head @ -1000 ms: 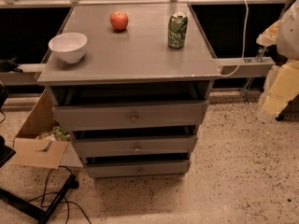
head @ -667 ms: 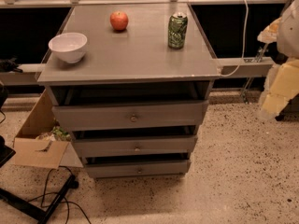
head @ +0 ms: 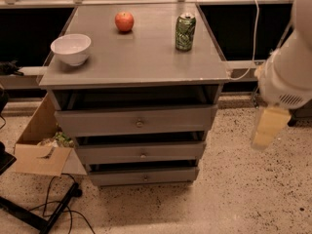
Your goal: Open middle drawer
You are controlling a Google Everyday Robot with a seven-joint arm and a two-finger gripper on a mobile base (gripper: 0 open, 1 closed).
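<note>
camera view: white arm (head: 292, 67) at right edge, bent downward, gripper (head: 267, 128) hangs pointing at floor, well right of cabinet (head: 136, 62), touching nothing; spread or pressed together, can't tell. middle drawer (head: 112, 154) w/ knob (head: 143, 155) centre-front, slightly out.

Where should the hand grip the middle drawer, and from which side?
Grip the small round knob at the front centre of the middle drawer, coming straight in from the front: the flat panel offers nothing else that sticks out. The hand hangs right of the cabinet, apart from it.
</note>
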